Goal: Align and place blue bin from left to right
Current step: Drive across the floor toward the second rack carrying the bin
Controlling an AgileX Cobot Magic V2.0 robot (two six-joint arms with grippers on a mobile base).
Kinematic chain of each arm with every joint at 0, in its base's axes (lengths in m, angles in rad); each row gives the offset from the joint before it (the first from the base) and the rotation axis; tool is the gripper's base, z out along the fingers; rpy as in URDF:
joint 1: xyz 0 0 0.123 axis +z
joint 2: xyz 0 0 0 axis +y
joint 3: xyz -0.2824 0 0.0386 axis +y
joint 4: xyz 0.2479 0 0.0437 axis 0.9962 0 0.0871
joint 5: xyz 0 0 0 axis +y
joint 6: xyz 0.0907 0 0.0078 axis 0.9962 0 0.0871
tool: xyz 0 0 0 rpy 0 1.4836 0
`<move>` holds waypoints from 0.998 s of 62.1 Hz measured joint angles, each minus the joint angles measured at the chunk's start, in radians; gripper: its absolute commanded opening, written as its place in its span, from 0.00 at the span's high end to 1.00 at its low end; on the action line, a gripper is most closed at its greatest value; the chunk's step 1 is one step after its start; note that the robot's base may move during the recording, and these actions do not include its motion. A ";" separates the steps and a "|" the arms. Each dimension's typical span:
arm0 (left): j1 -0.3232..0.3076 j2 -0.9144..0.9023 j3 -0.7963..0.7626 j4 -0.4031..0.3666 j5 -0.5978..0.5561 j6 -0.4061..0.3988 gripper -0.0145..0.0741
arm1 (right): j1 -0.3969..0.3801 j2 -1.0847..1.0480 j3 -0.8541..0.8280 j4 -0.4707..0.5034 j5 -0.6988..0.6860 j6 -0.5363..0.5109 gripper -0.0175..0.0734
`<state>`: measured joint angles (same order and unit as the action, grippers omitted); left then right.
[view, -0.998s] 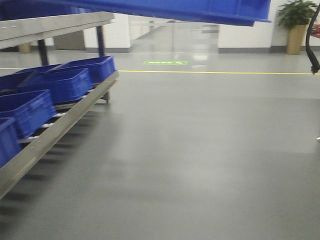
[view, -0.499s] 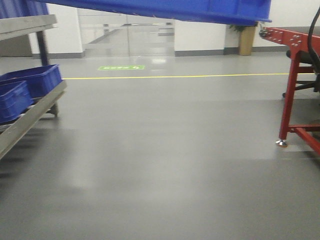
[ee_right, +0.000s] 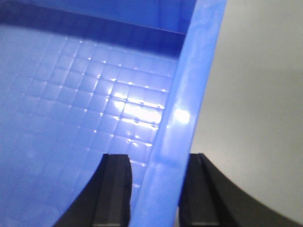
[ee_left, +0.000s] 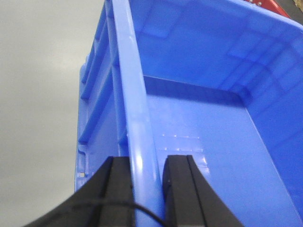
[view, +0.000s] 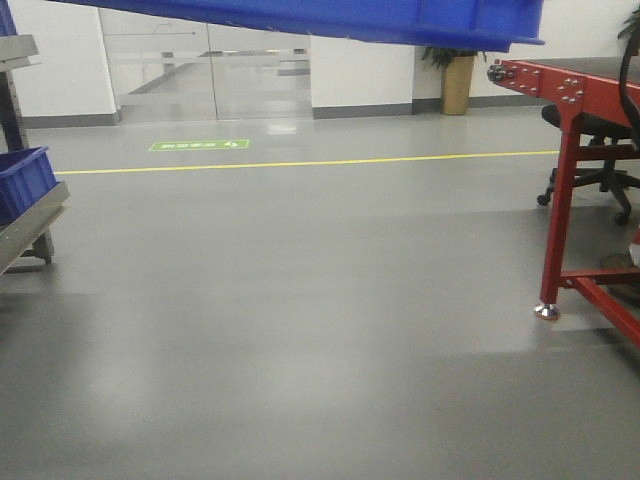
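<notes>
The blue bin hangs in the air across the top of the front view, only its underside showing. In the left wrist view my left gripper is shut on the blue bin's left rim, one black finger outside the wall and one inside. My right gripper clamps the right rim the same way, with the gridded bin floor to its left. The bin is empty inside.
A red metal conveyor frame stands at the right, with an office chair behind it. At the left edge a grey rack holds another blue bin. Grey floor with a yellow line lies ahead.
The view has swung to the right: the rack with its bins slid off to the left edge and the red frame came further into view. Both grippers keep their hold on the bin.
</notes>
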<state>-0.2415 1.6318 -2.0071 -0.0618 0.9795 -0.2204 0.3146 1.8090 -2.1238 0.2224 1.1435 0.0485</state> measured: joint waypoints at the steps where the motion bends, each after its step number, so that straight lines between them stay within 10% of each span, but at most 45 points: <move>1: 0.000 0.000 0.000 0.000 0.000 0.000 0.82 | 0.000 0.000 0.000 0.000 0.000 0.000 0.88; 62: 0.000 0.000 0.000 0.008 -0.004 0.000 0.82 | 0.000 0.002 0.000 0.000 -0.008 0.000 0.88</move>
<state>-0.2415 1.6318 -2.0071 -0.0535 0.9759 -0.2204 0.3146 1.8109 -2.1238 0.2224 1.1359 0.0485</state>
